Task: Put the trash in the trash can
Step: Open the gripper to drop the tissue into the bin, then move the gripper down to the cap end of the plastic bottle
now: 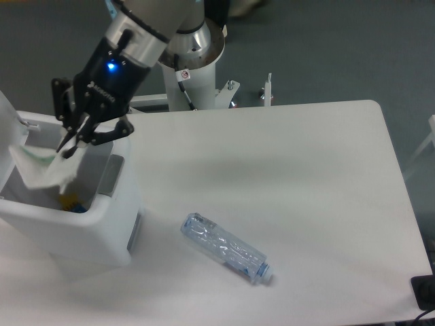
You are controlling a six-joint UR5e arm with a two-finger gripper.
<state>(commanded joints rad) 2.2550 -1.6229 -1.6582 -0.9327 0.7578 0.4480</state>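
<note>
Gripper (70,145) clenched on the crumpled white paper-like scrap (42,171) | I have the scrap hanging straight over the boxy white plastic trash can's (102,234) open mouth | crushed clear plastic bottle (225,248) lies on the table, well right of my tool, long axis diagonal.

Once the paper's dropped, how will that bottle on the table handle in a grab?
The bottle looks empty and crushed, so probably light and likely to give under the claw. Lying on its side, it may roll if nudged; clear plastic could be slippery.

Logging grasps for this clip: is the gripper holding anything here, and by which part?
Yes. The gripper holds the white scrap by its upper right edge, jaws shut on it; the rest hangs over the open bin.
</note>
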